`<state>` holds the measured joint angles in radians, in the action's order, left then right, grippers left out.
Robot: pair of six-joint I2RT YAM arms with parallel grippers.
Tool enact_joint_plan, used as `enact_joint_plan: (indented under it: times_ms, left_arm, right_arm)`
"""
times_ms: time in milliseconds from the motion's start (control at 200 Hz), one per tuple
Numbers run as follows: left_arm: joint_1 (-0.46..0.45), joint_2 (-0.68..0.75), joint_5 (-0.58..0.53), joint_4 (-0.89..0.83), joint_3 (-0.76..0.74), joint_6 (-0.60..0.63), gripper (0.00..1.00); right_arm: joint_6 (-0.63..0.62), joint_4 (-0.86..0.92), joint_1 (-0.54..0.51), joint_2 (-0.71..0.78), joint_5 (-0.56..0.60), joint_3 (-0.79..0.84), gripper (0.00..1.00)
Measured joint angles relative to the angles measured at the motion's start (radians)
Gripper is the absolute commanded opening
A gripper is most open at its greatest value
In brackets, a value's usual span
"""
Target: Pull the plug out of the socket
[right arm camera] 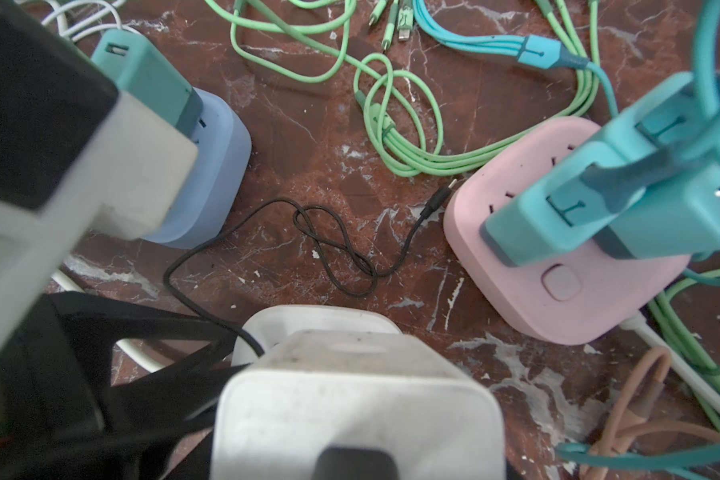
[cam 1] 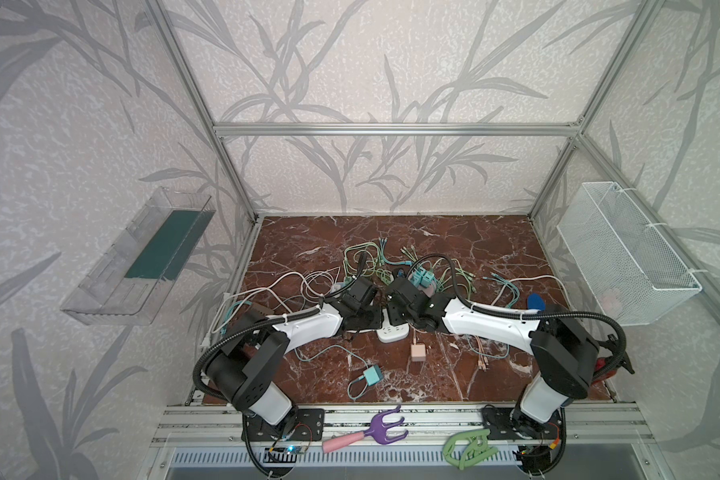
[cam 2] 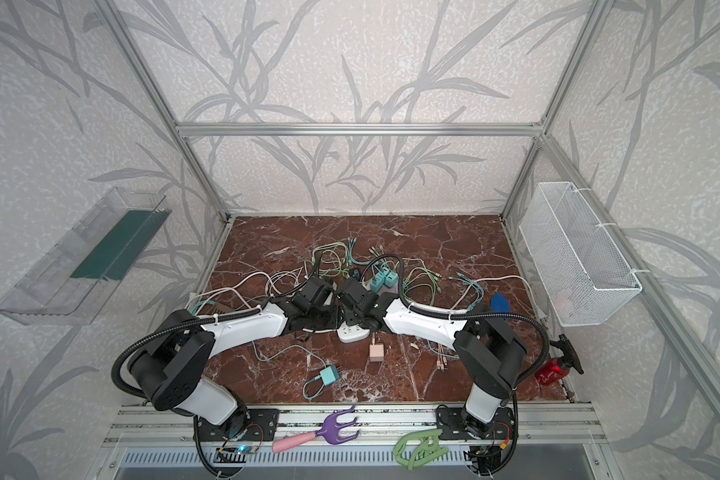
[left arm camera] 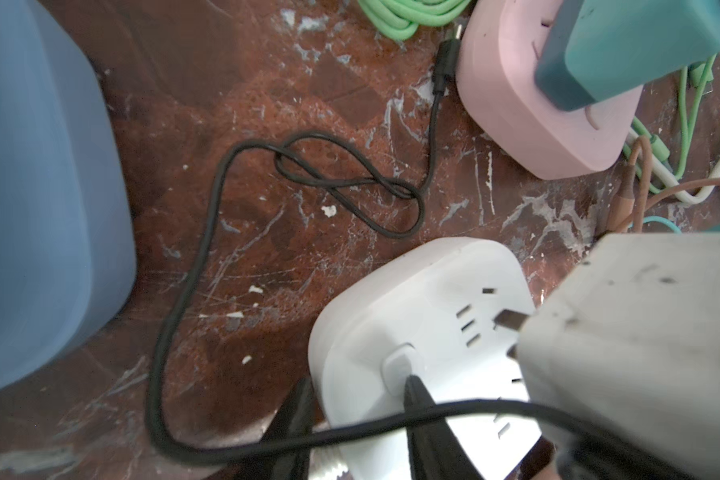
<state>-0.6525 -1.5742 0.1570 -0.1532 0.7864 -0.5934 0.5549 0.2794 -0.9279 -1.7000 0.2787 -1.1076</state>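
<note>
Marble table (cam 1: 474,249), cables (cam 1: 362,257) strewn; plug (left arm camera: 641,332) — grey-white block, scuffed — over white socket (left arm camera: 400,299) mid-table, long axis tilted, bared prongs (left arm camera: 510,319) aimed at slots (left arm camera: 468,326). Right pincer (cam 1: 398,313) clamped on plug; left pincer (left arm camera: 356,386) clamped on socket.

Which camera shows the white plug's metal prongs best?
The left wrist view: the prongs show bare between the plug and the white socket. The right wrist view shows only the plug's back; in both top views the arms hide them.

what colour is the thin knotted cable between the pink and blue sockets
The cable is black, clearest in the right wrist view.
</note>
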Motion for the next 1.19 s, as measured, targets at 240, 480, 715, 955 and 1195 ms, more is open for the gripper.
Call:
enact_joint_plan:
  times_ms: [240,480,715,955,1195]
  left_arm:
    - [0.0,0.008,-0.005,0.005,-0.002,0.0,0.38]
    - [0.0,0.024,-0.013,-0.014,-0.008,0.012,0.39]
    - [0.0,0.043,-0.026,-0.034,-0.017,0.017,0.39]
    - [0.0,0.055,-0.033,-0.058,-0.018,0.018,0.39]
    - [0.0,0.07,-0.046,-0.078,-0.027,0.019,0.4]
  right_arm:
    - [-0.057,0.031,0.009,0.009,0.013,0.0,0.38]
    - [-0.148,0.153,0.034,0.025,0.01,-0.05,0.38]
    - [-0.19,0.308,0.051,0.058,0.01,-0.069,0.38]
    - [-0.204,0.422,0.085,0.082,-0.003,-0.068,0.38]
    - [-0.206,0.478,0.089,0.082,-0.045,-0.062,0.36]
